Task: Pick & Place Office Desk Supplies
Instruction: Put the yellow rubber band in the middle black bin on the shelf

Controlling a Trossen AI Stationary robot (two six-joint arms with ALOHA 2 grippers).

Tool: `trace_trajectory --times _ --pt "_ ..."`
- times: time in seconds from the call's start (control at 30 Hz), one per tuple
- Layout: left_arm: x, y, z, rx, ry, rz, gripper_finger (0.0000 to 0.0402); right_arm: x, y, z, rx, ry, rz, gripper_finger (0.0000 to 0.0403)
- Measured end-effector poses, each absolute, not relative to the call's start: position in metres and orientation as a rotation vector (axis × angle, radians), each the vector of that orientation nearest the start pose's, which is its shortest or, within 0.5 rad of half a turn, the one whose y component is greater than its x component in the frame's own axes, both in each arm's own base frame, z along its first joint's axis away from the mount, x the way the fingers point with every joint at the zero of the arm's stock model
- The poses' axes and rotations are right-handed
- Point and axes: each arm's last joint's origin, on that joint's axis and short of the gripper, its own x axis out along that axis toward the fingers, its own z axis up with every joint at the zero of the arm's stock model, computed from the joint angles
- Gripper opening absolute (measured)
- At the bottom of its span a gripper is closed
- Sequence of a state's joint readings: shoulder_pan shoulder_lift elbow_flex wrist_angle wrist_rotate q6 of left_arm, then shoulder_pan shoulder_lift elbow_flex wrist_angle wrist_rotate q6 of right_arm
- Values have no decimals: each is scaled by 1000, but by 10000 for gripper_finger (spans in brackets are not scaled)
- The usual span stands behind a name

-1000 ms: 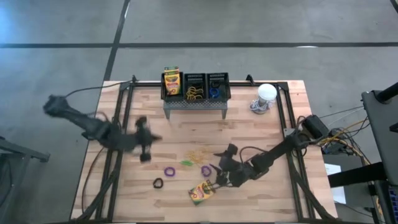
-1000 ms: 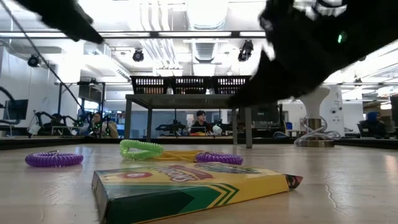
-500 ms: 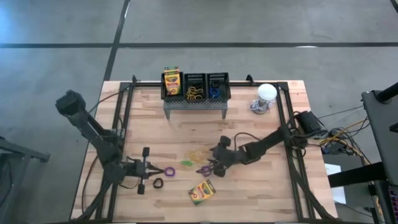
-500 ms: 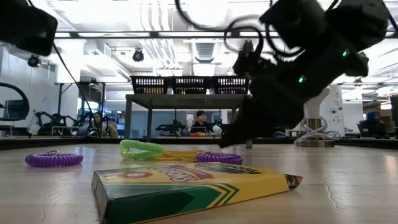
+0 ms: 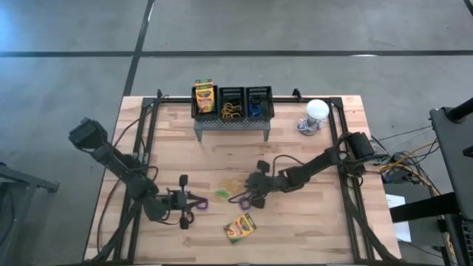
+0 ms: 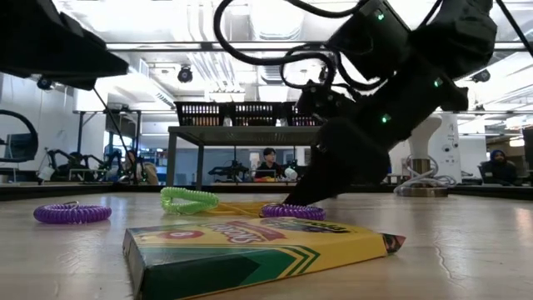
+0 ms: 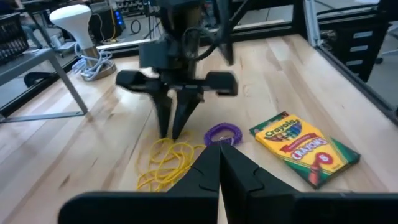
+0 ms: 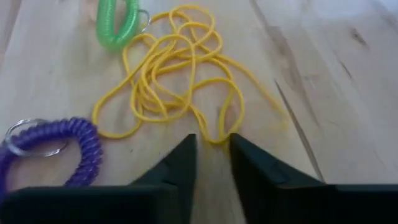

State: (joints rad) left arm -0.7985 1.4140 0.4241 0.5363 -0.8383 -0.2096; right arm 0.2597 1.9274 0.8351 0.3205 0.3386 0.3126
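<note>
— So, where did the supplies lie?
— One crayon box lay flat on the table, near the front edge. Its yellow face read "Crayola" and "CRAYONS". Just beyond it lay a purple coil, then a tangle of yellow loops, with a green coil touching the tangle's left side.
— And the pincers?
— The right gripper pointed steeply down with its tips at the edge of the yellow loops, a bend of one strand right at them. Whether it had clamped that strand I could not tell. The left gripper was clenched, with nothing visibly in it, well above the table and pointing toward the purple coil and the right gripper.
— What about the containers?
— Three black mesh bins stood in a row on a grey perforated stand at the table's far edge. The left bin held a second crayon box, upright. The middle bin held yellow loops and the right bin a blue loop. A white ball-like object with a cable sat to the right of the stand.
</note>
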Motion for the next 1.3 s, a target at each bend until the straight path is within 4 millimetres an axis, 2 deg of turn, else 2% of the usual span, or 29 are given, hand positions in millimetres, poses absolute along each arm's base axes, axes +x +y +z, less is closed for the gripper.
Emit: trace_trajectory --times 0.1,0.37,0.43,0.53,0.63,0.73,0.87,1.0,1.1,1.2,1.3 --pt "188 -156 154 121 304 86 7 338 81 109 33 751 -181 20" --pt "192 -149 148 144 330 118 9 347 89 176 -134 733 -370 8" --pt "192 -147 147 149 338 127 9 351 95 195 -168 679 -365 8" --pt "194 -145 145 153 345 138 10 354 100 208 -163 648 -332 8" --pt "195 -144 145 150 343 142 10 355 99 199 -113 664 -292 10" --pt "195 -144 144 151 347 139 10 357 91 178 -9 667 -228 26" --pt "195 -144 144 149 349 138 10 366 79 149 122 621 -95 75" --pt "195 -144 144 149 349 138 10 378 69 124 143 704 -121 126" --pt "196 -144 144 149 350 139 10 389 65 111 139 788 -154 148" --pt "196 -144 143 149 350 139 10 400 67 109 105 836 -157 144" --pt "195 -144 143 152 353 139 10 409 71 113 73 899 -170 105"
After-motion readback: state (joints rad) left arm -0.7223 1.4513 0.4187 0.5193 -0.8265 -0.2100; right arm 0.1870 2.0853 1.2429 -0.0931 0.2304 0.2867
